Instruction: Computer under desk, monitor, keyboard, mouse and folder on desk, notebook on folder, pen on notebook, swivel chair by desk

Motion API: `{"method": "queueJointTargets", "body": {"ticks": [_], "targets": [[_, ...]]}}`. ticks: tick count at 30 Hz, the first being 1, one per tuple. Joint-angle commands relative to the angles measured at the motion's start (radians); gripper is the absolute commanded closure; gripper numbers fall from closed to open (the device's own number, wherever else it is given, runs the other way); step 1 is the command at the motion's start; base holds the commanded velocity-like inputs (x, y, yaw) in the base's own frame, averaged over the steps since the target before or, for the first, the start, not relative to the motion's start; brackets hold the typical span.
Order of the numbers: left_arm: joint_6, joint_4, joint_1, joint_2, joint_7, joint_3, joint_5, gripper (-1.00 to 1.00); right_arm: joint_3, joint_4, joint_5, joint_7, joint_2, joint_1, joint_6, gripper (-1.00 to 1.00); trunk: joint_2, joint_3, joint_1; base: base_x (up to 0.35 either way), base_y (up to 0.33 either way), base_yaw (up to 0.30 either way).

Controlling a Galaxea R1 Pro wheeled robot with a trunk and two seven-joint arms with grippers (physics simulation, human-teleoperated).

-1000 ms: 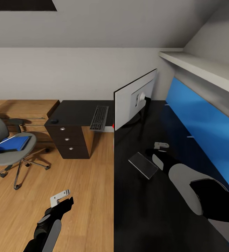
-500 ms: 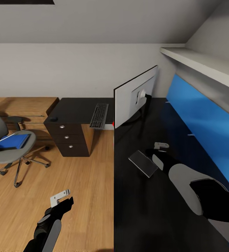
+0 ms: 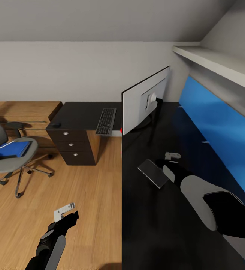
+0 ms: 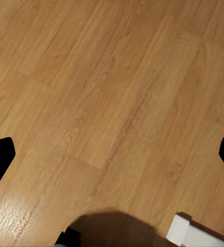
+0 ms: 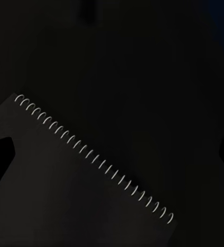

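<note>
The desk (image 3: 81, 116) is L-shaped with a glossy black top. On it stands the monitor (image 3: 145, 101), its grey back towards me. The keyboard (image 3: 106, 121) lies left of it, and the mouse (image 3: 55, 124) sits at the far left corner. My right gripper (image 3: 166, 160) hovers open over the desk, just beside the spiral notebook (image 3: 152, 173), which also shows below the open fingers as notebook (image 5: 76, 190). The blue folder (image 3: 11, 149) lies on the swivel chair (image 3: 10, 165) at left. The computer's red light (image 3: 121, 131) peeks out under the desk. My left gripper (image 3: 66, 210) hangs open over the floor.
A low light-wood counter (image 3: 25, 112) runs behind the chair. A blue wall panel (image 3: 220, 127) and a white shelf (image 3: 212, 67) border the desk's right side. Wood floor (image 4: 112, 103) lies between the chair and the drawer unit (image 3: 75, 148).
The whole picture has shifted a little, so the camera moved. Both arms hold the same pose, and the notebook stays by my right gripper.
</note>
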Motion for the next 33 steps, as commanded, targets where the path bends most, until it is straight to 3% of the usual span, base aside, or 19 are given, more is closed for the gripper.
{"method": "queueJointTargets", "body": {"ticks": [1,33], "targets": [[0.003,-0.002,-0.001,-0.001,0.006,0.001,0.010,-1.00,0.008,-0.002,-0.007,-0.005,0.000,0.000,0.006,-1.00,-0.002,-0.003,0.000,0.000,0.000,0.000],[0.003,-0.002,-0.001,-0.001,0.006,0.001,0.009,-1.00,0.008,0.003,-0.007,-0.004,0.000,0.002,0.008,-1.00,-0.002,-0.053,0.000,0.000,0.000,0.000]]}}
